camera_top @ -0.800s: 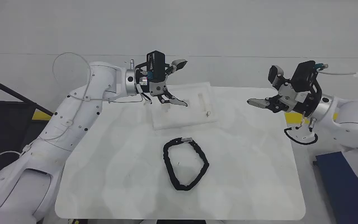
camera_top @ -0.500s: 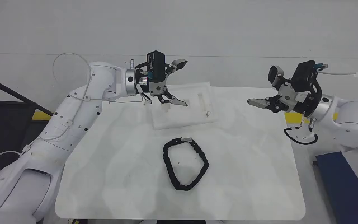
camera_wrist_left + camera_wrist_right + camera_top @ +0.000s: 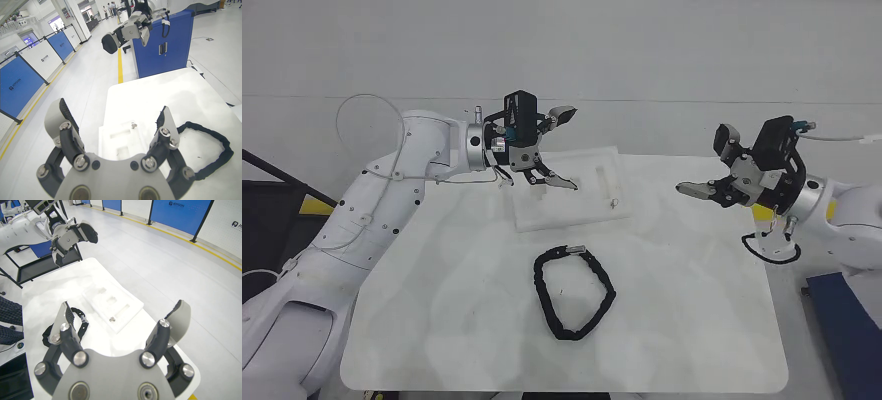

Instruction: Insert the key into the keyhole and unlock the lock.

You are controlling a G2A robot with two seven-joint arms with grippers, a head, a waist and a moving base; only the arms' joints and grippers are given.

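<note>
Movement on the right: the right gripper [image 3: 122, 307] is sliding a touch leftward from where it was hanging a moment ago, coming in over the far right edge of the counter [image 3: 692, 300], fingers spread wide and carrying nothing. The left gripper [image 3: 112, 106] isn't budging. It's staying above the far left corner of the white foam tray [image 3: 572, 215], fingers just as wide and empty. So the key [image 3: 613, 203] is lying untouched on the tray's right side, just beside a slot cut-out. The black chain lock [image 3: 575, 293] is sitting looped at the counter's middle, on the near side of the tray, its metal cylinder end [image 3: 577, 246] pointing toward the tray. My read: the right arm is opening its approach to the key, with the insertion all still ahead. The counter is showing white and glossy, glaring under the lights. Beyond it a pale workshop floor is running out with a yellow line [image 3: 120, 64], a blue cabinet [image 3: 162, 47] and blue-and-white barrier panels [image 3: 28, 75].
</note>
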